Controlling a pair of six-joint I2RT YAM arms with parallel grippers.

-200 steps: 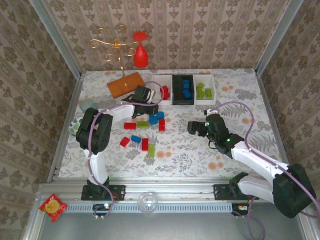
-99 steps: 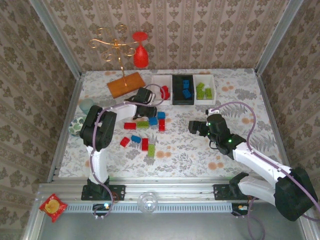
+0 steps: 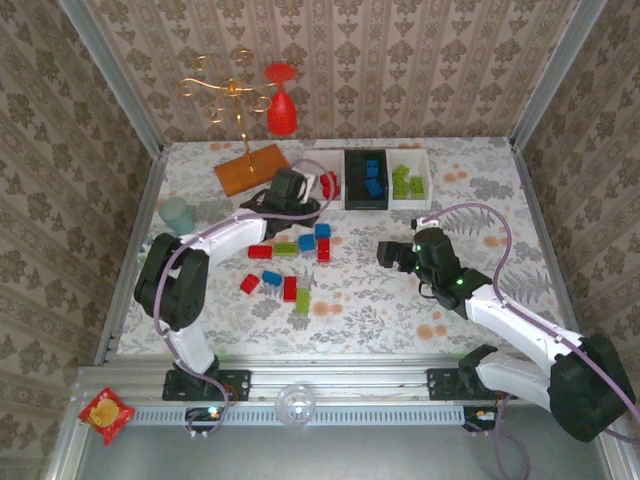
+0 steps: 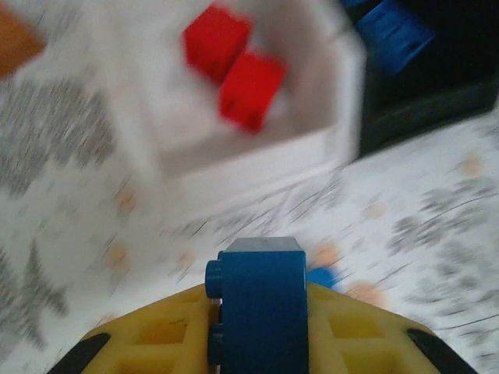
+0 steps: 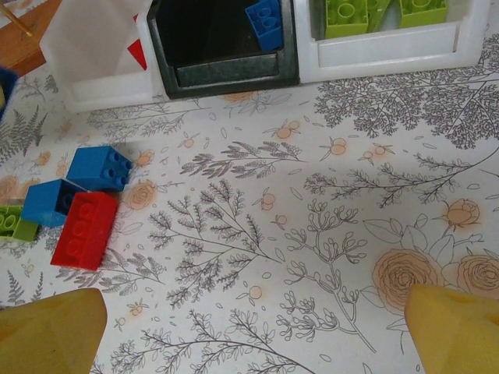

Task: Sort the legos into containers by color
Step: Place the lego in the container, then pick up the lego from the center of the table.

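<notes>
Left pincer (image 4: 257,339), just above centre of frame, clamped on blue lego (image 4: 261,288); right pincer (image 5: 253,331) spread wide, empty, above surface (image 5: 234,226).

Walls (image 3: 400,60) on 3 sides: beige wallpaper w/ vertical stripes & damask motifs, aluminium posts (image 3: 110,75) at back corners. Table (image 3: 470,170) under white floral cloth, orange blooms, grey leaves. Aluminium rail (image 3: 360,380) along near edge. Back left: gold wire stand (image 3: 232,92), red wine glass (image 3: 282,112), orange board (image 3: 250,168). Light even, shadows soft.
</notes>
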